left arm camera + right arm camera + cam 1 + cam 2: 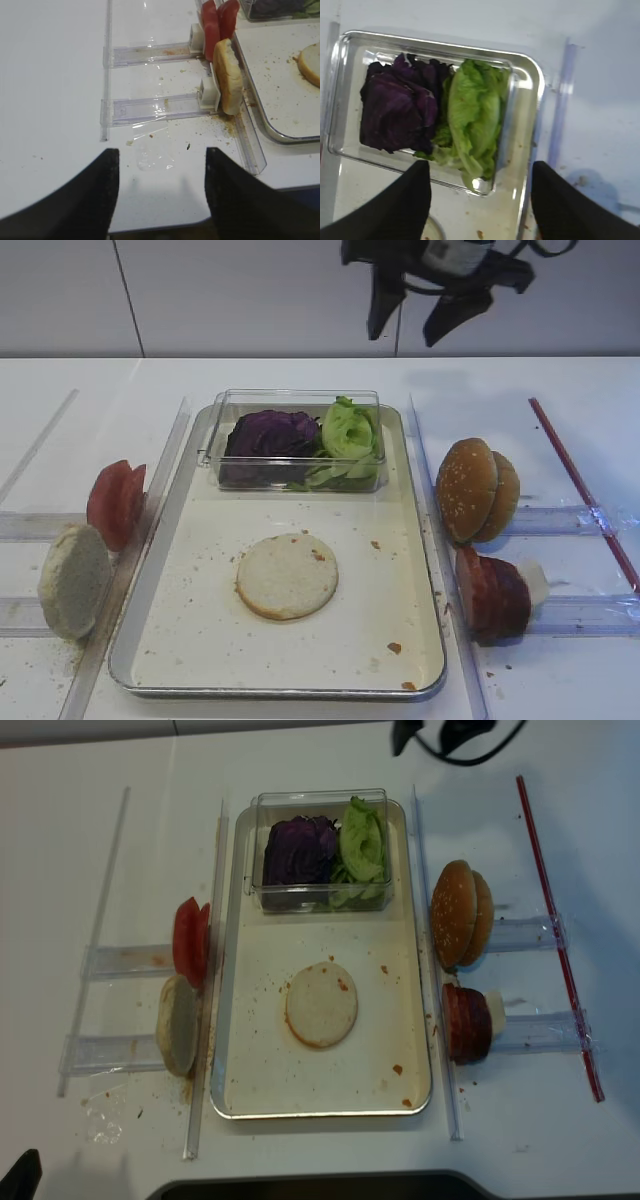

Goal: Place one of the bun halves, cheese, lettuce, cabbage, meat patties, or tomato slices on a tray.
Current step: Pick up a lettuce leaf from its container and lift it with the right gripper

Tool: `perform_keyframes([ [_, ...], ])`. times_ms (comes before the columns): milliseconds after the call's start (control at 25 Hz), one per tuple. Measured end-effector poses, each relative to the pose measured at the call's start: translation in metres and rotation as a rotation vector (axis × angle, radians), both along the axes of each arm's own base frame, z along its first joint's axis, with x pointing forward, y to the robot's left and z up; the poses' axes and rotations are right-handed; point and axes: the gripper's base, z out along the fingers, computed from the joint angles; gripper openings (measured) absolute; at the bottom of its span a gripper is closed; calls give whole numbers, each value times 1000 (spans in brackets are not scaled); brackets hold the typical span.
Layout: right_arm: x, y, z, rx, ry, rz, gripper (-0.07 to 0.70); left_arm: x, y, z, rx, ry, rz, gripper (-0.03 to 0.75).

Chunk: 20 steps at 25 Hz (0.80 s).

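White table crumb-littered, tray holding one pale bun base, right gripper raised, spread wide, empty, left gripper likewise wide.

The right gripper hangs high at twelve o'clock, black fingers spread wide and empty, while the left gripper hovers at eight o'clock, likewise parted.

A glossy metal rim is being shown by the tray; clear shiny plastic by the small box; crinkled leaf surfaces by the lettuce and cabbage.
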Motion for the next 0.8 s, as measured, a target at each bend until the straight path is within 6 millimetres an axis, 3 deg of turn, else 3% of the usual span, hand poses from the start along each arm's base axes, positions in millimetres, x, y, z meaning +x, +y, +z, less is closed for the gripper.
perform_keyframes([
  [280,16,53,-36,-3,43,62,447,0,0,0,0,0,0,354],
  [520,26,64,-70,-25,109,49,447,0,0,0,0,-1,0,354],
  [800,32,67,-93,-39,158,24,447,0,0,0,0,-1,0,354],
])
